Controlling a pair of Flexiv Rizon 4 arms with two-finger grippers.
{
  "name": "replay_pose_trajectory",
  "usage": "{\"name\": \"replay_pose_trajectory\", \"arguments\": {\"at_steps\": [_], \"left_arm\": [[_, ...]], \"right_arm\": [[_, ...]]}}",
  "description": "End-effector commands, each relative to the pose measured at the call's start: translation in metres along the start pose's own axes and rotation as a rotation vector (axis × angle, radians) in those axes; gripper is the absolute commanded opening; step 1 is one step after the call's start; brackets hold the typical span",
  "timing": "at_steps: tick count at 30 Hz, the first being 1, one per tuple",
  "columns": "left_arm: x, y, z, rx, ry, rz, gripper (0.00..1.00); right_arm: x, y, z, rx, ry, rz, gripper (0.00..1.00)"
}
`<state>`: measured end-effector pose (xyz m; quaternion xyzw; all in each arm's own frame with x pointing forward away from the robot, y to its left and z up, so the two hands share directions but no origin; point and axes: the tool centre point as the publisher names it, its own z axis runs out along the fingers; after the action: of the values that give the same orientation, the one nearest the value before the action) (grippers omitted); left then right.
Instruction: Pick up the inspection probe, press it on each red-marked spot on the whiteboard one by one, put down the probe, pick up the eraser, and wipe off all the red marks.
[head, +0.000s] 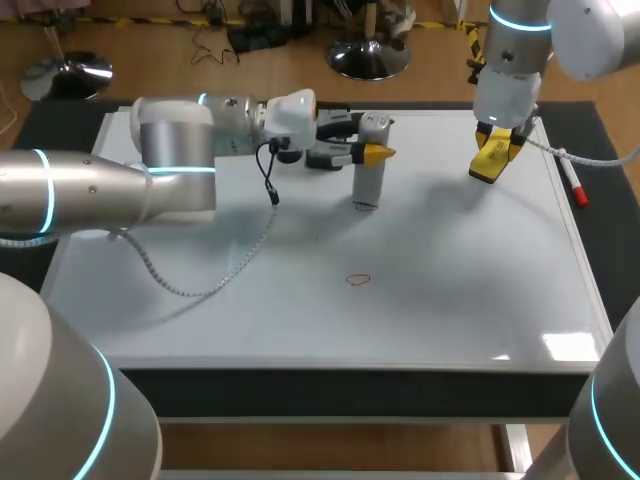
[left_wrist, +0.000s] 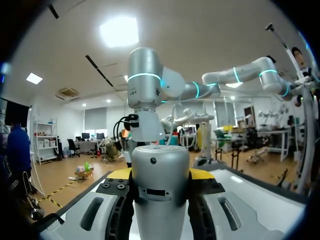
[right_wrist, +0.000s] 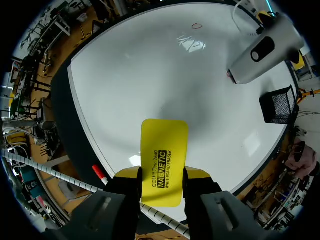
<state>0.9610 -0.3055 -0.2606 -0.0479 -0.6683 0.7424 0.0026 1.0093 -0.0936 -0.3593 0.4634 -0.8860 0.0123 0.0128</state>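
White board fills most of the head view. The left arm comes in from the left edge and the right arm from the upper right corner. The left gripper is closed on the grey probe, a finger pressed to each side of it. The probe stands upright with its foot on the board at upper centre. The right gripper is clamped on the yellow eraser, its fingers only as far apart as the eraser is wide. It hangs above the board at upper right.

One red mark lies at lower centre, well apart from both tools, and another is right at the probe's foot. With the probe held at a red mark and the eraser lifted, the job looks to be still at the probing. I cannot tell whether either mark has been pressed.

The next move calls for the left fingers to keep hold of the probe and press the marks. The right arm must then carry the eraser down-frame to the marks, set its flat face on the board and rub across.

Count:
- one board
- two arms
- one black mesh basket, beyond the probe in the right wrist view
- one probe
- one eraser
- one red-capped pen on the board's right rim
- two red marks
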Motion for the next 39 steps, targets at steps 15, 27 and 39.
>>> {"name": "replay_pose_trajectory", "arguments": {"at_steps": [15,27,39], "left_arm": [[-0.004,0.01,0.003,0.009,0.029,-0.011,0.0],[0.004,0.012,-0.001,-0.025,0.038,-0.002,0.0],[0.009,0.014,-0.001,-0.042,0.045,-0.006,0.0]], "right_arm": [[0.0,-0.001,-0.001,0.0,0.004,-0.002,0.0],[0.0,-0.001,-0.001,0.0,0.004,-0.002,0.0],[0.0,-0.001,-0.001,0.0,0.004,-0.002,0.0]]}}
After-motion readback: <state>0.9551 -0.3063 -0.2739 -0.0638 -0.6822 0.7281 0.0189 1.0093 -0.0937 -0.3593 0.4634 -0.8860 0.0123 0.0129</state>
